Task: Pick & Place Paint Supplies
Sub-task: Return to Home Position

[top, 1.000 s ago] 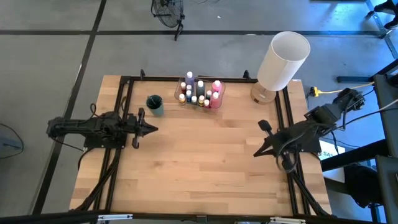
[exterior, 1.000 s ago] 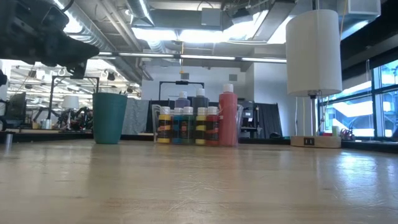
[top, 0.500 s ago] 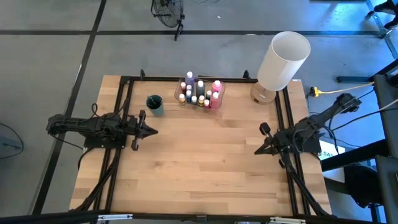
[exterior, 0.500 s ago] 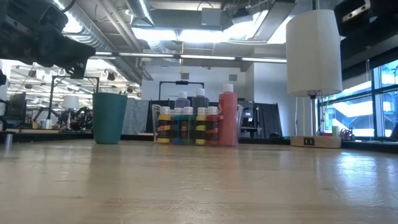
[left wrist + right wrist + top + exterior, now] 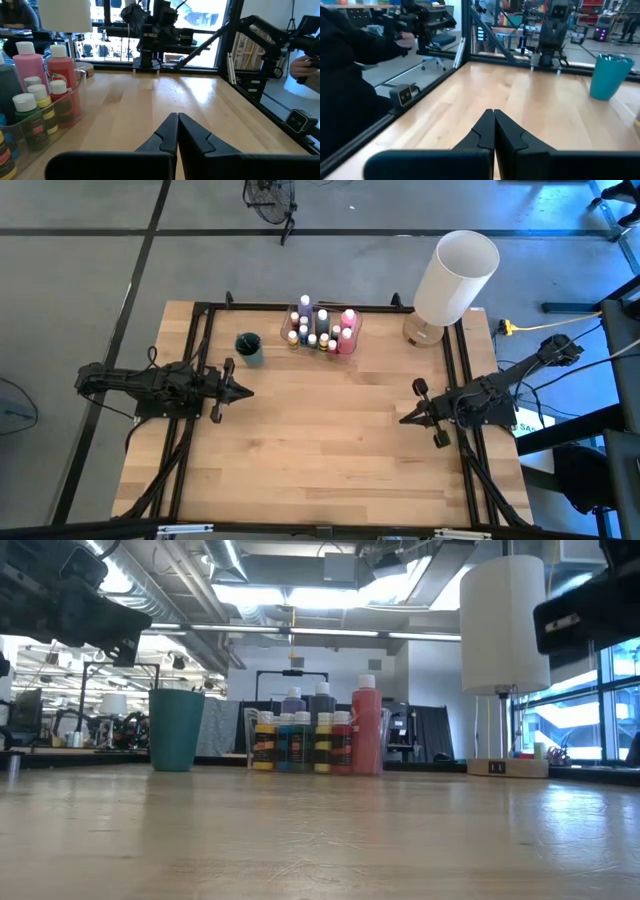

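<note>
Robotics lab in an industrial hall.
- Wooden table (image 5: pixel 320 440) in a black metal frame (image 5: pixel 260 306); left arm (image 5: pixel 150 388) at 9 o'clock, right arm (image 5: pixel 490 395) at 3 o'clock.
- Grey concrete floor (image 5: pixel 70 300) with dark tape lines.
- Exposed ceiling ducts (image 5: pixel 165 590) and strip lights (image 5: pixel 255 595).
- Tall windows (image 5: pixel 620 700).
- Office chair (image 5: pixel 440 42).

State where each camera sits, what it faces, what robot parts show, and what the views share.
High: above the table, looking straight down; left end effector, right end effector.
Low: tabletop height, level toward the paint bottles; dark robot parts in upper corners.
Left wrist: on the left arm, faces the right arm across the table; own end effector, shut.
Right wrist: on the right arm, faces the left arm; own end effector, shut.
Shared: green cup in high, low, right wrist.
</note>
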Controlling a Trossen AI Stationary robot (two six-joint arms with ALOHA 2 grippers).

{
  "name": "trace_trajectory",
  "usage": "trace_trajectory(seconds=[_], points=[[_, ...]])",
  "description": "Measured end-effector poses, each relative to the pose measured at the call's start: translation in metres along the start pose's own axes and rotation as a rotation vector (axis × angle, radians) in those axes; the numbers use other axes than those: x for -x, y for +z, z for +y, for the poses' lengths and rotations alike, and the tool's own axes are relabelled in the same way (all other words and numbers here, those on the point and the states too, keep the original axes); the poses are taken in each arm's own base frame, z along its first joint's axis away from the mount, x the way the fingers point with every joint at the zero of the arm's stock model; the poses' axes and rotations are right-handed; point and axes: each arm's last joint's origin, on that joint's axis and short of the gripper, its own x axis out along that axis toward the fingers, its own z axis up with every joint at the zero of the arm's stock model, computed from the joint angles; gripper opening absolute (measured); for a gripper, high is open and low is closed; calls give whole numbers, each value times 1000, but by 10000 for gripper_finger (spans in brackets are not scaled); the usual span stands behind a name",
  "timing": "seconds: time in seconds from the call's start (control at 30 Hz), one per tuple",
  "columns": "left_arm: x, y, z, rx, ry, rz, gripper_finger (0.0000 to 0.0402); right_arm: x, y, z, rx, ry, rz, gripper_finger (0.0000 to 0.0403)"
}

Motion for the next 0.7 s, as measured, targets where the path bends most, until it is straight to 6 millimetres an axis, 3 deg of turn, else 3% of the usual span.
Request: trace_trajectory(seconds=[0.47, 0.7], points=[[0, 0, 0, 1, 2, 0, 3, 8, -8, -13, 39, -148, 21, 1], [0, 0, 0, 8, 2, 0, 4, 16, -8, -16, 44, -139, 12, 1]])
